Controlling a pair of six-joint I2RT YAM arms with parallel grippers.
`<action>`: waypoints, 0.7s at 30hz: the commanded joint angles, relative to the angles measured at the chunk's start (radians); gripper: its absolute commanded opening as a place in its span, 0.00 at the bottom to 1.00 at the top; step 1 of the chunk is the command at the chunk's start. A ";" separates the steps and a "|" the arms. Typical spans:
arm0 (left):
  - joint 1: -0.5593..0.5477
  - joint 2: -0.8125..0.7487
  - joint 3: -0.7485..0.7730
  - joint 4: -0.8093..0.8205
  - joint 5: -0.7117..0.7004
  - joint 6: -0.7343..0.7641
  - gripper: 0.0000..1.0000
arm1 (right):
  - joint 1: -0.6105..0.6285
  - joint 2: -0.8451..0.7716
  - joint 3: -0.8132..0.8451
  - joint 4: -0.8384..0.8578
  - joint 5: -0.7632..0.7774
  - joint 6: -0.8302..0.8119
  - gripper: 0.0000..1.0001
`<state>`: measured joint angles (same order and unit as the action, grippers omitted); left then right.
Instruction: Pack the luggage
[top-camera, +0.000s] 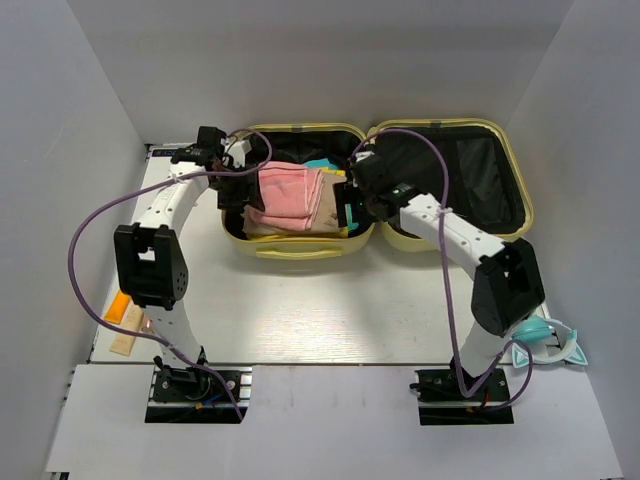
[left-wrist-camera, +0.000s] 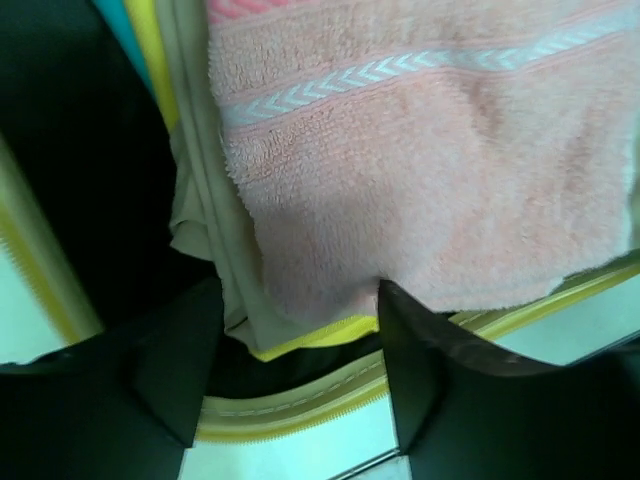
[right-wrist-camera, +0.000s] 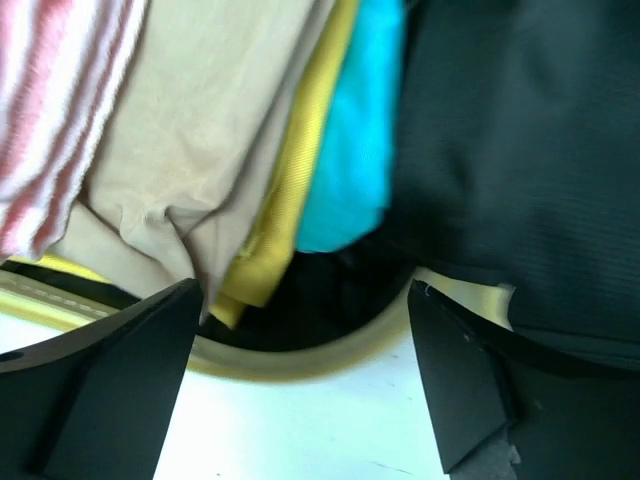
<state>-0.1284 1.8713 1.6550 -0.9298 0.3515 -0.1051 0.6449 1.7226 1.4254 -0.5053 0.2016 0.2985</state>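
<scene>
— Pincers, two on the list. State of each?

— Left gripper (left-wrist-camera: 295, 290): fingers spread, nothing pinched. It hangs at the left side of the packed half, with a towel edge just above the gap. Right gripper (right-wrist-camera: 302, 290): fingers spread wide, nothing between them. It is over the near rim at the right side of that same half.

— Largest item?

— Table (top-camera: 330, 310), white, carrying everything. Next, the luggage (top-camera: 300, 247): pale yellow hard shell, lying open and flat at the far middle of the table, its two halves side by side. The left half is filled with folded cloth. The right half shows only its black lining (top-camera: 480, 170).

— Contents, by size?

— Pink towel (top-camera: 290, 190): terry, with a pale chevron stripe, on top of the stack. Beige garment (top-camera: 330, 205): under the towel, showing at its right and near edges. Yellow garment (right-wrist-camera: 290, 170): a folded edge touching the beige one. Turquoise garment (right-wrist-camera: 355, 150): just right of the yellow, against dark fabric.

— Loose items off the case?

— Turquoise-and-white object (top-camera: 550, 345): near right, beside the right arm and partly hidden by it; I cannot tell what it is. Orange piece (top-camera: 118, 305) and pale strip (top-camera: 128, 338): at the near left edge of the table, beside the left arm and close together, both well apart from the luggage.
</scene>
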 joint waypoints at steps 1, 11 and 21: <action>-0.002 -0.130 0.074 -0.041 -0.034 -0.005 0.76 | -0.011 -0.092 0.053 -0.015 0.047 -0.045 0.90; -0.004 -0.306 0.008 -0.092 -0.141 -0.077 1.00 | -0.051 -0.475 -0.234 -0.082 0.359 0.031 0.90; -0.004 -0.511 -0.277 -0.106 -0.290 -0.189 1.00 | -0.171 -0.730 -0.488 -0.326 0.620 0.221 0.90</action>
<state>-0.1284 1.4483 1.4471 -1.0096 0.1230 -0.2356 0.5060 1.0405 1.0027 -0.7349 0.6987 0.4297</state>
